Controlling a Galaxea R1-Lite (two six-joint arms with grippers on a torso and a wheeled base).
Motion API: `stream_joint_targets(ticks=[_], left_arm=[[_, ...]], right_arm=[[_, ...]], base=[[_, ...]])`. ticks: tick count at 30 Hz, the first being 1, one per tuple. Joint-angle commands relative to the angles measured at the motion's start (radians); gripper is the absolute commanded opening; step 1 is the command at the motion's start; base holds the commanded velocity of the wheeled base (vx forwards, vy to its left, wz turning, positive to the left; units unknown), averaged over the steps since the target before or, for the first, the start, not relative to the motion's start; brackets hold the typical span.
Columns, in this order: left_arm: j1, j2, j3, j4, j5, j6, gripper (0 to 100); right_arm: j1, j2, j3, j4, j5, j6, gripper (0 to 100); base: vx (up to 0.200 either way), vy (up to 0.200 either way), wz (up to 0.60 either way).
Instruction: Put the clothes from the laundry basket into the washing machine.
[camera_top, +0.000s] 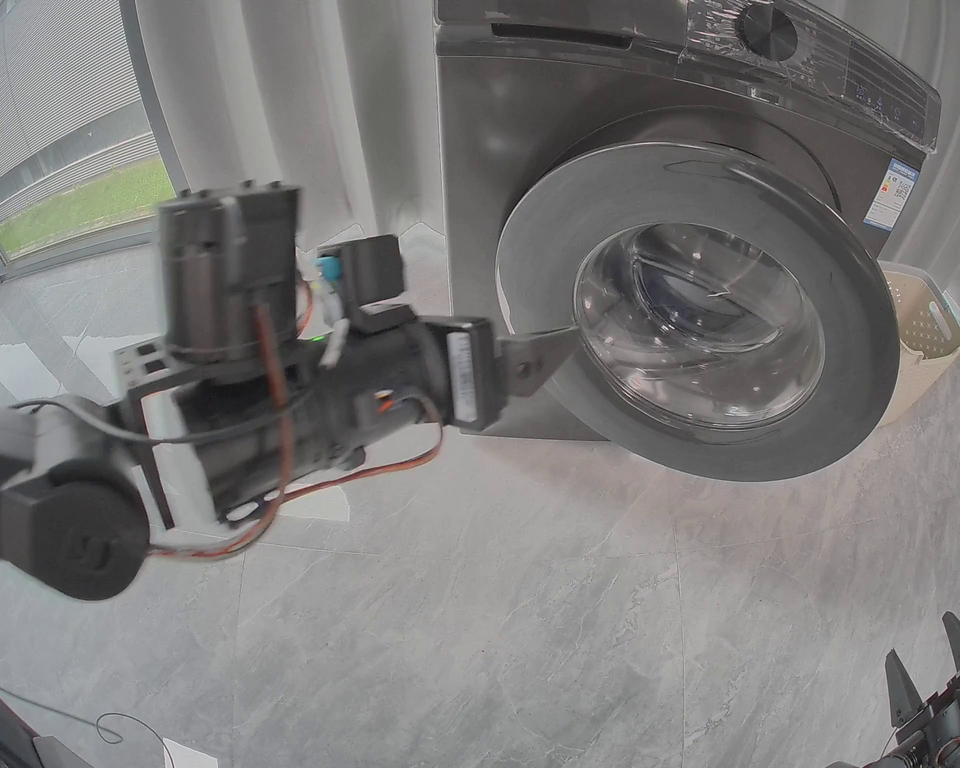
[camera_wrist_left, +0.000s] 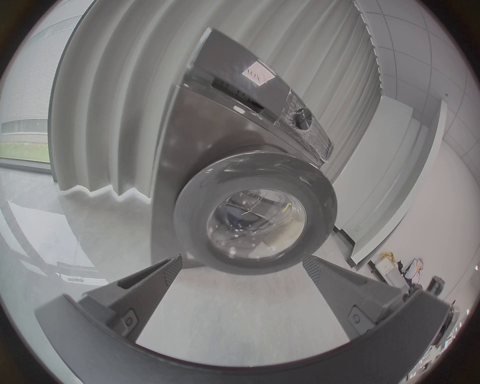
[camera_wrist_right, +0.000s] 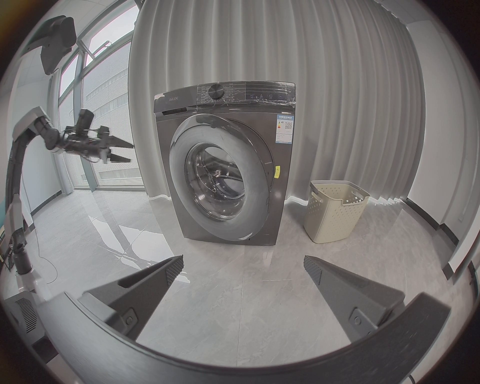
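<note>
Currently, the left end effector is hovering open at the left edge of the ajar door, probably to swing it wider. The right end effector is hanging open, near. The laundry basket is standing right of the washing machine, contents hidden.

Laundry basket on floor right of washing machine, curtain behind both, window farther left

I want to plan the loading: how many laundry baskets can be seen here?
1. The laundry basket stands on the floor to the right of the washing machine; another could hide behind the machine.
</note>
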Motion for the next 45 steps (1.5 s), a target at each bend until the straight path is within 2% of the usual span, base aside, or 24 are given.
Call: stream_joint_targets(ticks=[1, 3, 5, 8, 10, 13, 17, 22, 28, 30, 31, 33, 36, 38, 41, 45], left_arm=[[0.182, -0.947, 0.812, 0.062, -0.064, 0.139, 100], [0.234, -1.024, 0.859, 0.071, -0.091, 0.168, 100], [0.279, -1.092, 0.896, 0.082, -0.111, 0.178, 100], [0.366, -1.185, 0.947, 0.108, -0.114, 0.184, 100], [0.385, -1.207, 0.956, 0.114, -0.116, 0.185, 100], [0.481, -1.322, 1.011, 0.18, -0.114, 0.187, 100], [0.552, -1.435, 1.069, 0.249, -0.116, 0.193, 100], [0.622, -1.55, 1.069, 0.378, -0.117, 0.202, 100], [0.664, -1.553, 1.069, 0.424, -0.102, 0.188, 100], [0.724, -1.566, 1.069, 0.433, -0.101, 0.188, 100], [0.766, -1.584, 1.069, 0.441, -0.111, 0.201, 100], [0.797, -1.612, 1.069, 0.446, -0.111, 0.207, 100], [0.78, -1.627, 1.069, 0.489, -0.09, 0.208, 100], [0.774, -1.641, 1.069, 0.504, -0.073, 0.198, 100], [0.774, -1.641, 1.069, 0.498, -0.078, 0.214, 100], [0.774, -1.641, 1.069, 0.499, -0.085, 0.208, 100]], right_arm=[[0.0, -0.015, 0.018, 0.0, 0.0, -0.001, 100], [0.0, -0.015, 0.018, 0.0, 0.0, -0.001, 100], [0.0, -0.015, 0.018, 0.0, 0.0, -0.001, 100], [0.0, -0.015, 0.018, 0.0, 0.0, -0.001, 100], [0.0, -0.015, 0.018, 0.0, 0.0, -0.001, 100], [0.0, -0.015, 0.018, 0.0, 0.0, -0.001, 100], [0.0, -0.015, 0.018, 0.0, 0.0, -0.001, 100], [0.0, -0.015, 0.018, 0.0, 0.0, -0.001, 100], [0.0, -0.015, 0.018, 0.0, 0.0, -0.001, 100], [0.0, -0.015, 0.018, 0.0, 0.0, 0.001, 100], [0.0, -0.015, 0.018, 0.0, 0.0, 0.001, 100], [0.0, -0.015, 0.018, 0.0, 0.0, 0.001, 100], [0.0, -0.015, 0.018, 0.0, 0.0, -0.001, 100], [0.0, -0.015, 0.018, 0.0, 0.0, 0.001, 100], [0.0, -0.015, 0.018, 0.0, 0.0, 0.001, 100], [0.0, -0.015, 0.018, 0.0, 0.0, -0.001, 100]], base=[[0.0, 0.0, 0.0], [0.0, 0.0, 0.0], [0.0, 0.0, 0.0], [0.0, 0.0, 0.0], [0.0, 0.0, 0.0], [0.0, 0.0, 0.0], [0.0, 0.0, 0.0], [0.0, 0.0, 0.0], [0.0, 0.0, 0.0], [0.0, 0.0, 0.0], [0.0, 0.0, 0.0], [0.0, 0.0, 0.0], [0.0, 0.0, 0.0], [0.0, 0.0, 0.0], [0.0, 0.0, 0.0], [0.0, 0.0, 0.0]])
